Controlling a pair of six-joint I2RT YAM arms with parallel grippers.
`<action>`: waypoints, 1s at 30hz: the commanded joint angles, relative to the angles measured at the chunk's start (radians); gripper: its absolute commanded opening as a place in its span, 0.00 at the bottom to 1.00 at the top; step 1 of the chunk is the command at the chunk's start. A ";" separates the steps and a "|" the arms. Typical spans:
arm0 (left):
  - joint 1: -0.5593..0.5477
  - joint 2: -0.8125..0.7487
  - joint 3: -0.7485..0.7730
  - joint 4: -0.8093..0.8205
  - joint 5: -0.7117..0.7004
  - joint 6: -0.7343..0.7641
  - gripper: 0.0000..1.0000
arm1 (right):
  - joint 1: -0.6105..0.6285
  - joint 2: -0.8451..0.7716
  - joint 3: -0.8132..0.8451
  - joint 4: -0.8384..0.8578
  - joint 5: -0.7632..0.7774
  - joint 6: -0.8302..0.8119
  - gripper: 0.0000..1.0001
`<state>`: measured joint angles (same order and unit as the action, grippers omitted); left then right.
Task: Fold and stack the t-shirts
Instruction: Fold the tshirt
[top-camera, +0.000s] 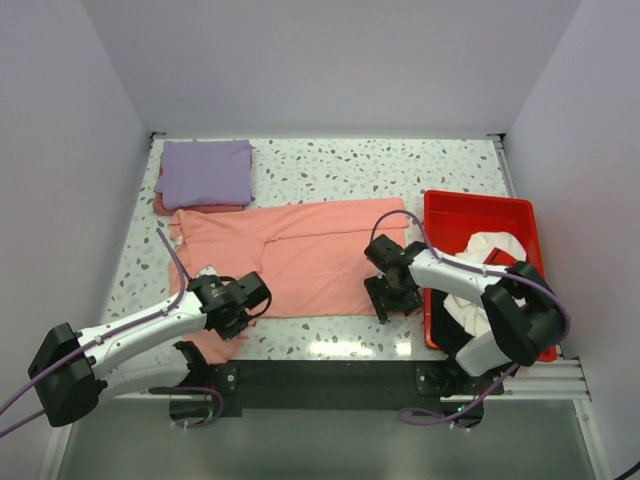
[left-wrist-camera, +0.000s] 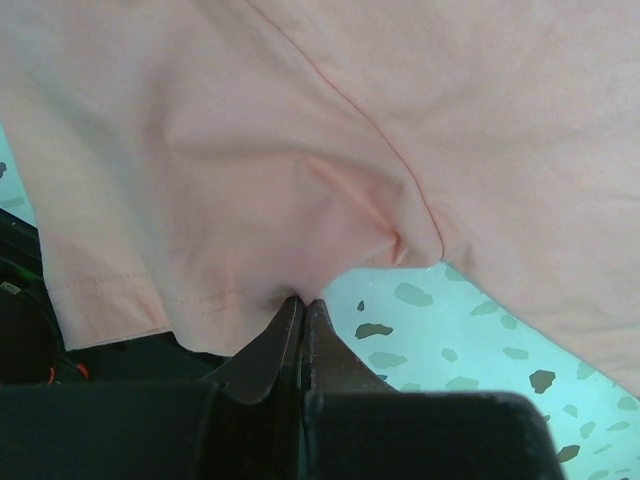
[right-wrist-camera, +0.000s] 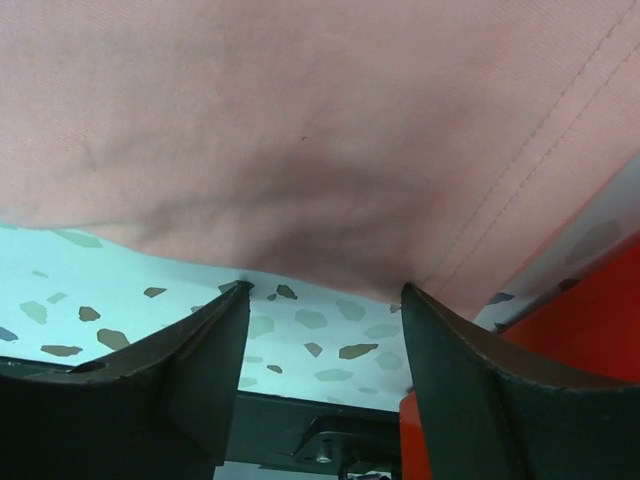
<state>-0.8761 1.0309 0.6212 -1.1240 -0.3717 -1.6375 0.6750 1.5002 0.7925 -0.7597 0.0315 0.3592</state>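
Top view: I've got a salmon-pink cotton t-shirt (top-camera: 300, 255) spread flat, mostly smooth, across the middle of the speckled terrazzo-look table (top-camera: 330, 165). A lavender-purple t-shirt (top-camera: 205, 172) sits folded into a neat rectangle at the far left corner, on top of a reddish folded layer I can't identify. A white t-shirt (top-camera: 495, 250) lies crumpled in the red plastic tray (top-camera: 500, 212) on the right. The left gripper (top-camera: 232, 318) is at the shirt's near left sleeve, the right gripper (top-camera: 392, 305) at its near right edge, beside the tray.

Left wrist: left gripper (left-wrist-camera: 303, 300) is pinched tight on the salmon fabric next to the sleeve's stitched hem. The cloth puckers into soft folds above the tips.

Right wrist: right gripper (right-wrist-camera: 325, 290) is spread wide, black fingers (right-wrist-camera: 215, 340) apart, nothing clamped. The double-stitched hem runs just above them. A corner of the tray (right-wrist-camera: 600, 330) shows at right.
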 joint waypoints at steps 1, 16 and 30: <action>0.015 -0.008 0.029 -0.028 -0.061 -0.015 0.00 | 0.003 0.020 -0.001 0.017 0.002 0.017 0.64; 0.111 0.014 0.037 0.046 -0.070 0.113 0.00 | -0.003 0.046 0.065 -0.016 0.068 0.015 0.04; 0.200 0.070 0.176 0.082 -0.170 0.307 0.04 | -0.018 0.037 0.217 -0.072 0.148 -0.035 0.00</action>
<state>-0.6956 1.0821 0.7303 -1.0725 -0.4583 -1.4155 0.6682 1.5475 0.9543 -0.8089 0.1402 0.3492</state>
